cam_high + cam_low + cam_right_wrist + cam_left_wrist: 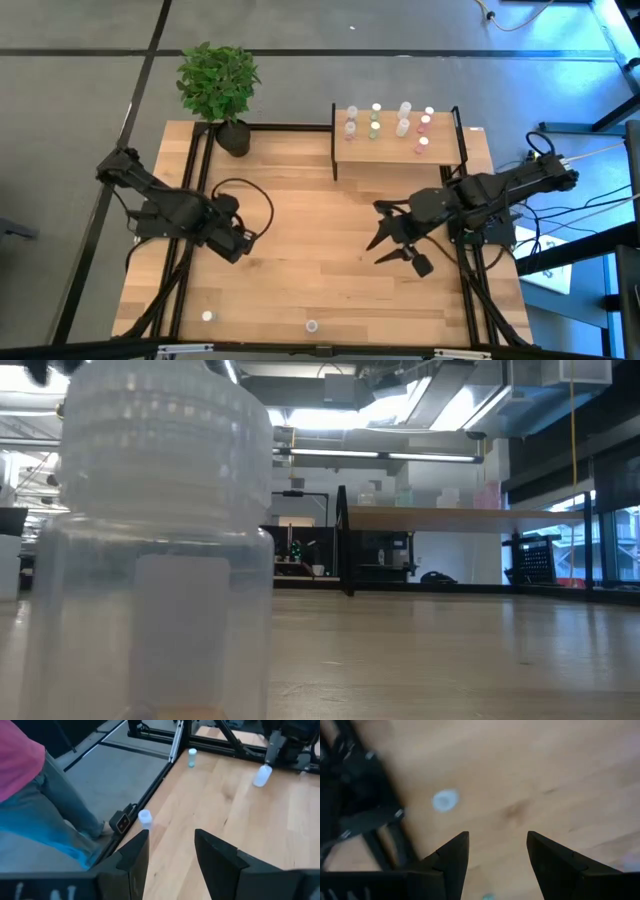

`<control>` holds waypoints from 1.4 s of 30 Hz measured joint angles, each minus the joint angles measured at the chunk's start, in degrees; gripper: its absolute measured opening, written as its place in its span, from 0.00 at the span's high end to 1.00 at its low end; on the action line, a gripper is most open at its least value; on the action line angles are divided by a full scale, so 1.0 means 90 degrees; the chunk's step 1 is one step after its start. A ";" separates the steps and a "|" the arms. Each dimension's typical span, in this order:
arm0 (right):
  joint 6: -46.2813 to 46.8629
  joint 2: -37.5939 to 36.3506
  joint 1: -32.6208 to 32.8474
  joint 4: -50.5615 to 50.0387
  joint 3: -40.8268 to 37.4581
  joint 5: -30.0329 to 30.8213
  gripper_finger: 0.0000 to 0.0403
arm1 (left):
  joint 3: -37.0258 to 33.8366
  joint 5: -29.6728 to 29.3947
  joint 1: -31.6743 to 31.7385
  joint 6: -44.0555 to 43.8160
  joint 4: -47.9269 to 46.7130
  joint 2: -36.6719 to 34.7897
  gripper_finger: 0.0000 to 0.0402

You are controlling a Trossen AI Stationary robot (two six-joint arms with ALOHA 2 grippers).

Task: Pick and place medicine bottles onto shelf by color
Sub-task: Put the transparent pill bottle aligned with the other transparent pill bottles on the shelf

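- Wooden tabletop (300,250) carries everything: both dark arms, the shelf at its far edge, and a potted plant (218,85) at the far left corner.
- Light-wood shelf (385,150) with black posts stands at the far right of the table; roughly ten medicine bottles (376,120) stand upright on it in short rows, caps white, pale green and pink.
- Left gripper (238,240) hangs over the left half of the table, fingers (451,860) parted with bare wood between them; it holds nothing.
- Right gripper (388,240) sits just in front of the shelf, its fingers (134,852) likewise spread and empty.
- A person's legs show beyond the table edge in the right wrist view.
- Two loose bottles wait along the near edge: a white-capped one (208,316) toward the near left corner and a second one (312,326) near the middle. The low view is filled by one of them standing upright right at the lens; I cannot tell which.
- The right wrist view shows three small bottles, one (144,816) at the table edge just past its fingertips and two farther off; the third does not show from above.
- Key relation, as I judge it: the near-left bottle lies nearer the left gripper, toward the table's near edge, with its long axis vertical, so a top-down approach with fingers either side of the cap suits it. The middle bottle lies between the arms, somewhat closer to the right.
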 joint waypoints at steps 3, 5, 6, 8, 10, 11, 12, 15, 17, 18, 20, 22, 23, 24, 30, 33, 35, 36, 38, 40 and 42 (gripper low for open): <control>0.0026 0.0134 -0.0056 0.0075 -0.0002 0.0016 0.60 | -0.0406 0.0435 -0.0002 0.0070 0.0205 -0.0007 0.52; 0.0023 0.0200 -0.0081 0.0144 -0.0002 0.0022 0.60 | -0.0605 0.0466 -0.0003 0.0187 0.0492 -0.0004 0.52; 0.0035 0.0227 -0.0081 0.0171 -0.0002 0.0030 0.60 | -0.0695 0.0463 -0.0004 0.0263 0.0626 -0.0006 0.52; 0.0126 0.0277 -0.0077 0.0342 -0.0002 0.0095 0.60 | -0.0890 0.0470 -0.0035 0.0306 0.0839 -0.0007 0.52; 0.0216 0.0293 -0.0074 0.0438 -0.0002 0.0120 0.60 | -0.1068 0.0562 -0.0044 0.0296 0.0967 -0.0007 0.52; 0.0213 0.0293 -0.0074 0.0492 -0.0002 0.0116 0.60 | -0.1160 0.0584 -0.0046 0.0292 0.1085 -0.0007 0.52; 0.0195 0.0293 -0.0074 0.0575 -0.0002 0.0119 0.60 | -0.1247 0.0587 -0.0046 0.0344 0.1241 -0.0007 0.52; 0.0194 0.0293 -0.0074 0.0693 -0.0002 0.0116 0.60 | -0.1478 0.0577 -0.0084 0.1012 0.2076 -0.0007 0.52; 0.0220 0.0293 -0.0074 0.0699 -0.0002 0.0119 0.60 | -0.1588 0.0591 -0.0143 0.1473 0.2631 -0.0004 0.52; 0.0238 0.0293 -0.0074 0.0699 -0.0002 0.0119 0.60 | -0.1625 0.0595 -0.0168 0.1544 0.2728 -0.0004 0.52; 0.0326 0.0293 -0.0074 0.0699 -0.0002 0.0119 0.60 | -0.1673 0.0589 -0.0154 0.1373 0.2622 -0.0004 0.52; 0.0435 0.0293 -0.0074 0.0699 -0.0002 0.0119 0.60 | -0.1719 0.0580 -0.0075 0.0988 0.2323 -0.0004 0.52; 0.0519 0.0293 -0.0074 0.0699 -0.0002 0.0119 0.60 | -0.1765 0.0578 -0.0043 0.0838 0.2161 -0.0004 0.52; 0.0553 0.0293 -0.0074 0.0699 -0.0002 0.0119 0.60 | -0.1819 0.0579 -0.0016 0.0727 0.2015 -0.0004 0.52; 0.0566 0.0293 -0.0074 0.0696 -0.0002 0.0119 0.60 | -0.1928 0.0623 0.0019 0.0610 0.1707 -0.0004 0.52; 0.0571 0.0293 -0.0074 0.0695 -0.0002 0.0119 0.60 | -0.1928 0.0619 0.0021 0.0797 0.1509 -0.0004 0.52; 0.0571 0.0290 -0.0074 0.0696 -0.0002 0.0119 0.60 | -0.1928 0.0610 0.0082 0.0918 0.1208 -0.0004 0.52; 0.0571 0.0290 -0.0072 0.0696 -0.0002 0.0120 0.60 | -0.1928 0.0611 0.0135 0.0921 0.1088 -0.0004 0.52; 0.0576 0.0290 -0.0069 0.0694 -0.0002 0.0119 0.60 | -0.1928 0.0624 0.0256 0.0928 0.0908 -0.0014 0.52; 0.0634 0.0290 -0.0069 0.0694 -0.0002 0.0119 0.60 | -0.1928 0.0632 0.0379 0.1070 0.0819 -0.0017 0.52; 0.0720 0.0290 -0.0069 0.0694 -0.0002 0.0119 0.60 | -0.1928 0.0640 0.0489 0.1293 0.0780 -0.0017 0.52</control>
